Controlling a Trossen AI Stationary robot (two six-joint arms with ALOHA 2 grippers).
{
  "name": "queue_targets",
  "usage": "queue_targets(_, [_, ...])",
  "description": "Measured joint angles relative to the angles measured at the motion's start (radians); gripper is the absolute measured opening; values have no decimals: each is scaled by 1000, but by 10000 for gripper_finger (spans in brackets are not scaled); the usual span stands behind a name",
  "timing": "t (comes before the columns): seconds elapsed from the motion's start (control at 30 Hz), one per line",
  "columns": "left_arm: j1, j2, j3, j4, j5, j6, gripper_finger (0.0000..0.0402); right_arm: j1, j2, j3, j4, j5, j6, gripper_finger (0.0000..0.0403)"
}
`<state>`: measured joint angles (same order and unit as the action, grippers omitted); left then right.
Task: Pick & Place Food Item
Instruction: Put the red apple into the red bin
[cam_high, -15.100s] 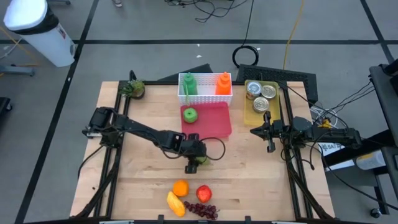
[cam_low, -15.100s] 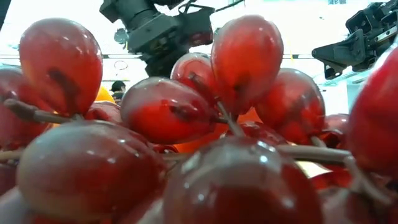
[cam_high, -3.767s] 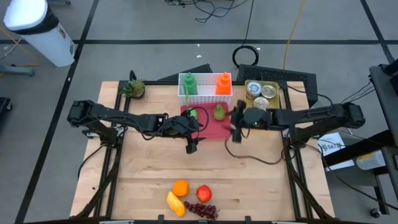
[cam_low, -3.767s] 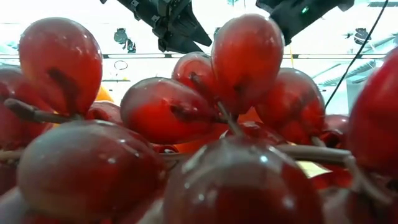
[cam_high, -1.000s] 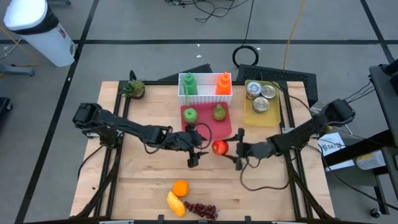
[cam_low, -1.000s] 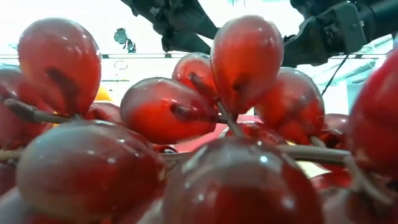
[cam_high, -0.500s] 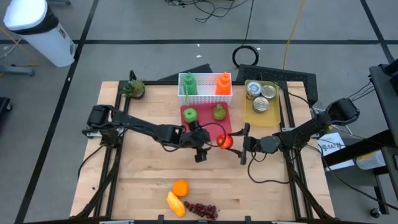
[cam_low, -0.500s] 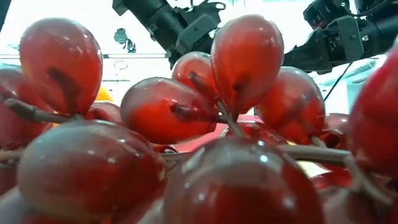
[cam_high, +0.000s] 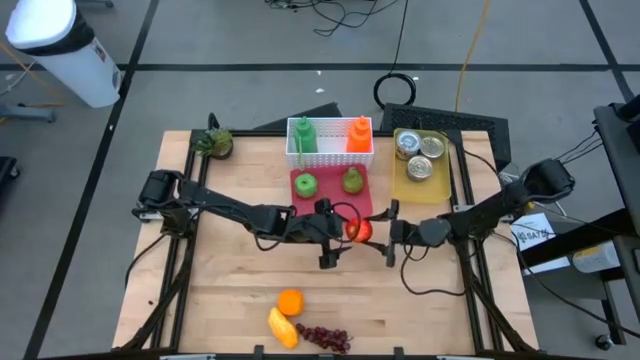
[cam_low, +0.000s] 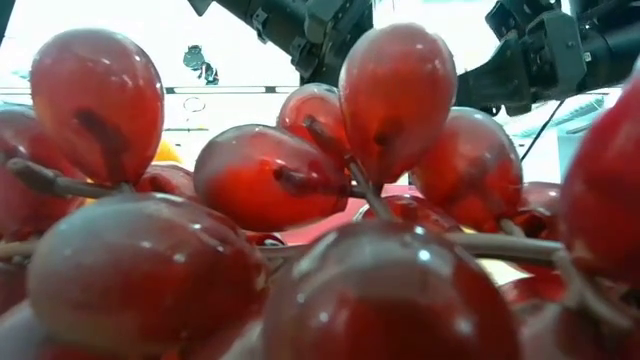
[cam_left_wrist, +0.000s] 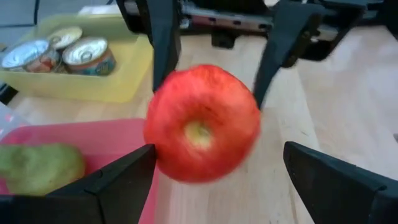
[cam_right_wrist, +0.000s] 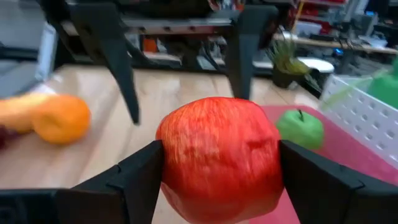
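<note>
Wood table (cam_high: 220, 290) on grey floor (cam_high: 150, 90); right hand (cam_high: 392, 235) clamps red apple (cam_high: 360, 228); left hand (cam_high: 335, 232) spread apart.

Wooden worktop (cam_high: 230, 290): pink tray (cam_high: 330, 192) at centre, white basket (cam_high: 330, 152) at 12, yellow tray w/ cans (cam_high: 408, 190) at 1, plant (cam_high: 213, 143) at 11; orange (cam_high: 290, 301), banana (cam_high: 281, 327), grapes (cam_high: 325, 338) at 6.

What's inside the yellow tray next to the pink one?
The yellow tray holds three tin cans, lids up. Whatever sits under the cans is covered. Nothing else shows inside.
</note>
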<state>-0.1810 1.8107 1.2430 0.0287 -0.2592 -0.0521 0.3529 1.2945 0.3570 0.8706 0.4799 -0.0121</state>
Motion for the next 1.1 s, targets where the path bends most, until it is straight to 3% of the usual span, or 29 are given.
queue_targets(0.2, [-1, -1, 0, 1, -3, 0, 368, -7, 91, 13, 144, -45, -27, 277])
queue_targets(0.7, [-3, -3, -3, -36, 5, 17, 367, -7, 210, 126, 139, -59, -66, 277])
queue_targets(0.97, [-2, -4, -2, -43, 11, 16, 297, -7, 205, 126, 138, -62, -61, 278])
queue_targets(1.1, [-2, -4, -1, -57, -4, 0, 295, -7, 204, 127, 126, -66, -53, 279])
